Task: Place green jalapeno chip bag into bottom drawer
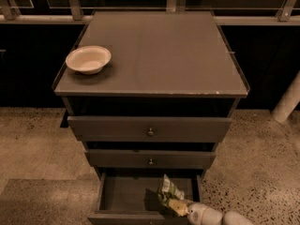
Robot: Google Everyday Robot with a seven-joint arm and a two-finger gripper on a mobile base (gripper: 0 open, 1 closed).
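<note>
Station layout, left to right. A pale round bowl [88,59] sits on the left part of the bench [164,55], near its left edge and upright. Below the bench, the cabinet has three grey drawers. The top drawer [112,129] and the middle drawer [112,158] each carry a small round knob at the centre of the front, and each stands slightly out from the cabinet. The bottom drawer [124,193] is pulled out furthest, and its flat grey floor is in view. The green jalapeno chip bag [168,190] stands on end in the right part of the bottom drawer; I cannot tell whether its lower edge touches the floor. My pincer [178,206] is at the drawer's front right corner, closed on the lower end of the bag. My arm [213,215] reaches in from the lower right, low over the speckled floor [255,172]. A pale post [287,102] leans at the far right, well apart from the cabinet.
</note>
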